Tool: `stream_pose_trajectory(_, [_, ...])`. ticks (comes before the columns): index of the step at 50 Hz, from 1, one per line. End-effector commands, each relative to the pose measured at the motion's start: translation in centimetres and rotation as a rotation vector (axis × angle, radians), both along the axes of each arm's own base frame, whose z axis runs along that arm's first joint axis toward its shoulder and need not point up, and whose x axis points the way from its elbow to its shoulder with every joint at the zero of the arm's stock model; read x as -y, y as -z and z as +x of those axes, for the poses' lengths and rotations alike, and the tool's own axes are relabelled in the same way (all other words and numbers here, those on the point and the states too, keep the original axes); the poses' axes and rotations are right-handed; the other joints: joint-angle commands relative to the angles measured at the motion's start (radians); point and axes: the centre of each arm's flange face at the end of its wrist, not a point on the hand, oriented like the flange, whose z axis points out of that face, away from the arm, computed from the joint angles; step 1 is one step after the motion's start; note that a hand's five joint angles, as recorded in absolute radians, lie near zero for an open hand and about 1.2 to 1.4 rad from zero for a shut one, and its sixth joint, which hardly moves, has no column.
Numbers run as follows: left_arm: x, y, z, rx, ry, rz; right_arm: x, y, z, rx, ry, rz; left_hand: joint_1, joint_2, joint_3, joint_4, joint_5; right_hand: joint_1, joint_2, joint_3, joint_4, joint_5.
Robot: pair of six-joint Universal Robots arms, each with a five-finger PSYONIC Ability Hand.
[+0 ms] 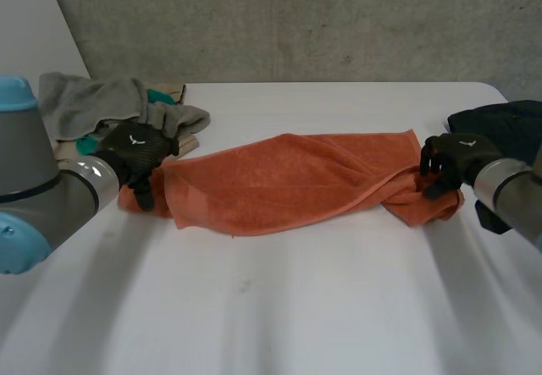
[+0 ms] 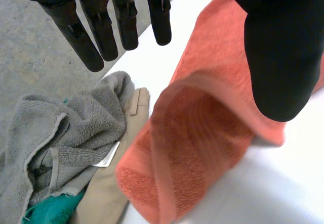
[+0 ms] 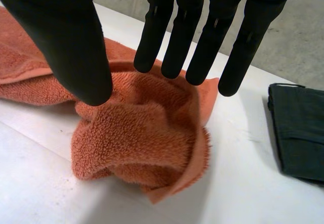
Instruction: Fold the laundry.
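Head view, step: I judge this as laying out, before any fold. The orange towel (image 1: 288,180) lies as a long rumpled band across the table (image 1: 296,316), twisted near its right end.
Head view, hands: the left robot hand (image 1: 135,151) sits at the towel's left end and the right robot hand (image 1: 453,162) at its right end.
Head view, other cloth: a grey pile (image 1: 93,104) lies just behind the towel's left end, and a dark cloth (image 1: 500,125) lies beyond its right end.
Left wrist view, hand: the fingers (image 2: 101,32) are straight and wide of the thumb, gripping nothing. The towel's left end (image 2: 192,153) lies below them.
Left wrist view, materials: the towel is thick terry with a flat woven hem, its end curled into a loose roll. The grey pile is terry too, resting on a beige cloth (image 2: 109,188) and a green cloth (image 2: 50,211) beside the towel.
Right wrist view, hand: the fingers (image 3: 197,37) are straight and the thumb stands apart, wide over the towel's right end with nothing pinched.
Right wrist view, materials: this end is a soft, fuzzy bunched lump with folded-over flaps. The dark cloth is smooth, flat and neatly squared.
Next move: it likely calls for each hand to close on a hem corner, undo the twist, and draw the towel flat.
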Motion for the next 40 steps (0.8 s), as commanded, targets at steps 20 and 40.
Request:
stream_pose_trajectory(20, [-3.0,6.0,-6.4,0.083,-0.086,0.039,6.7,1.2,-2.0,-0.114,-0.003,0.025,-0.049,-0.044,-0.047,-0.041,-0.029,-0.220,-0.220,-0.219,-0.220,-0.218])
stream_pose_trajectory(40, [1.8,6.1,-5.6,0.119,-0.079,-0.142,4.7,2.2,-1.2,-0.036,-0.074,0.149,1.037,1.042,1.039,1.045,1.056,0.524,0.523,0.524,0.523,0.525])
